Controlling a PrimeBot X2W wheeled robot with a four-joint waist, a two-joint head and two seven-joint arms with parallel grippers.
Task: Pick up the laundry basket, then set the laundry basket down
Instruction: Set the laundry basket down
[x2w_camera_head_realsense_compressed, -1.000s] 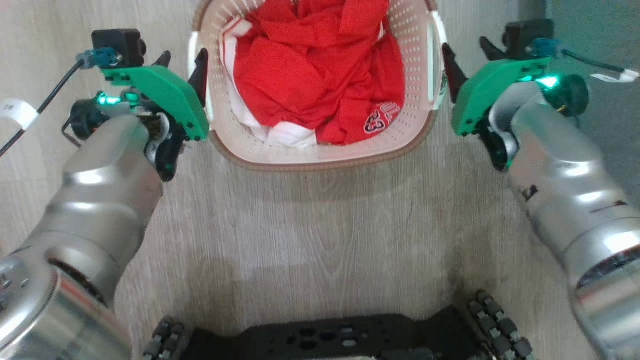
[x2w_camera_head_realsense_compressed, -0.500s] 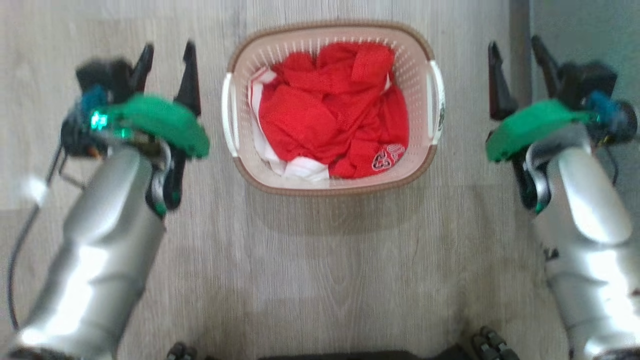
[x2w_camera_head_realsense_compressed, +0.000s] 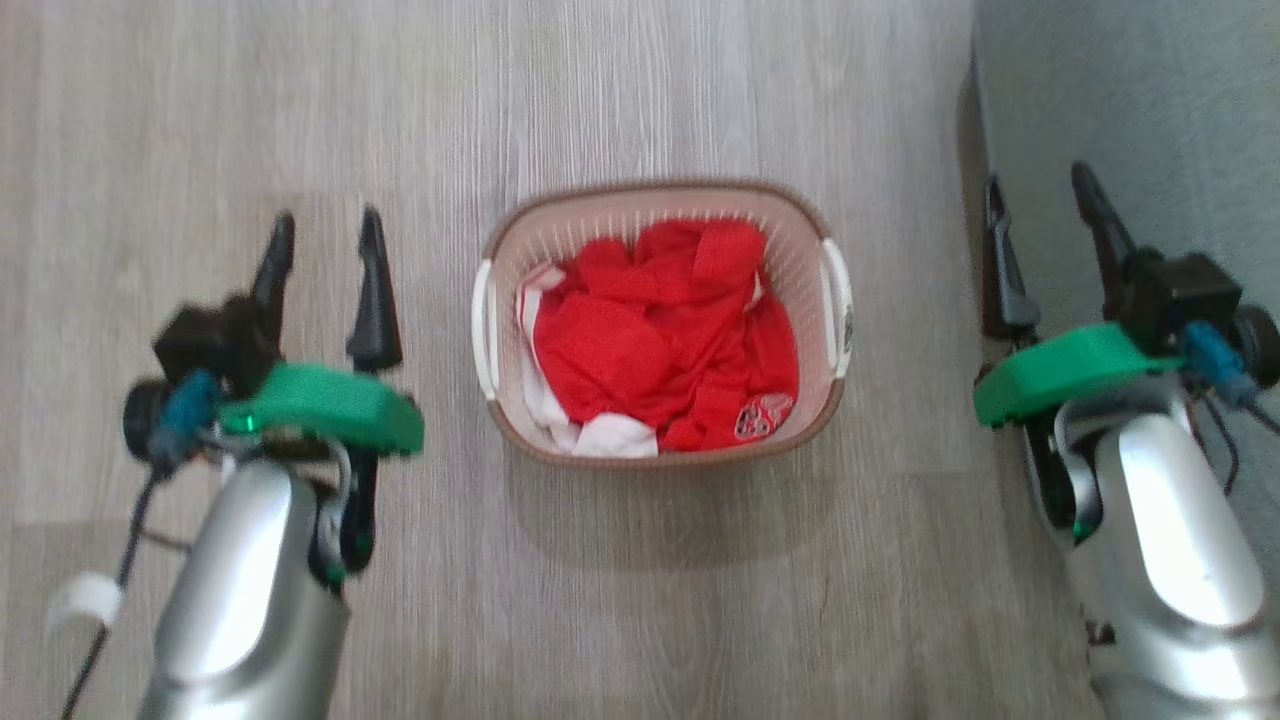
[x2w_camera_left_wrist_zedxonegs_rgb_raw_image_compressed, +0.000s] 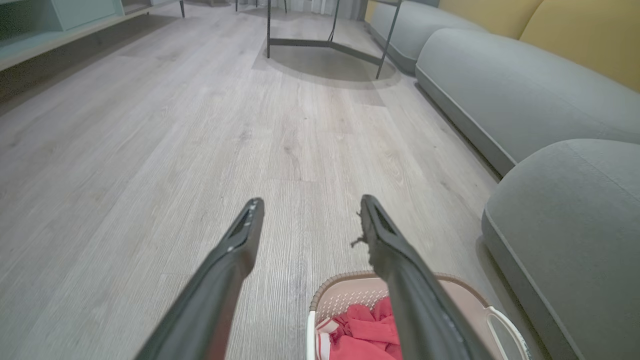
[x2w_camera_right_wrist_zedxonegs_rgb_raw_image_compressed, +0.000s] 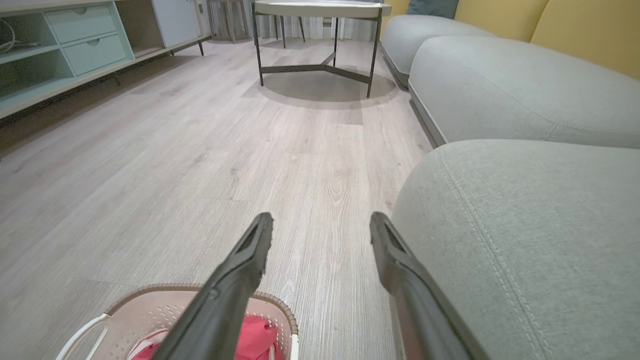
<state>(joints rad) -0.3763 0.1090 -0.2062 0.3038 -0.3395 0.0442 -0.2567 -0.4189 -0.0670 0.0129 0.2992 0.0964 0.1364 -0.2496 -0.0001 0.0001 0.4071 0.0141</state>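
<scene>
The laundry basket (x2w_camera_head_realsense_compressed: 520, 240) stands on the wood floor between my arms, cream with a brown rim and white side handles, holding red and white clothes (x2w_camera_head_realsense_compressed: 660, 340). My left gripper (x2w_camera_head_realsense_compressed: 325, 230) is open and raised, well clear of the basket's left handle, nothing between its fingers. To the right, over the edge of the grey sofa, my right gripper (x2w_camera_head_realsense_compressed: 1040, 190) is open and holds nothing. The basket (x2w_camera_left_wrist_zedxonegs_rgb_raw_image_compressed: 345, 297) shows low in the left wrist view beneath the open left gripper (x2w_camera_left_wrist_zedxonegs_rgb_raw_image_compressed: 310, 207). In the right wrist view the basket (x2w_camera_right_wrist_zedxonegs_rgb_raw_image_compressed: 150, 305) lies lower left of the open right gripper (x2w_camera_right_wrist_zedxonegs_rgb_raw_image_compressed: 320, 222).
A grey sofa (x2w_camera_head_realsense_compressed: 1130, 110) runs along the right side, close to my right arm; its cushions (x2w_camera_right_wrist_zedxonegs_rgb_raw_image_compressed: 525, 235) fill the right of the wrist views. A round table on thin dark legs (x2w_camera_right_wrist_zedxonegs_rgb_raw_image_compressed: 320, 45) stands farther ahead, and a low pale-green cabinet (x2w_camera_right_wrist_zedxonegs_rgb_raw_image_compressed: 65, 55) lines the left wall.
Both grippers have drawn away from the basket's handles and risen, staying open. The head camera has lifted, so the basket looks smaller and lower in view; it rests on the floor.
</scene>
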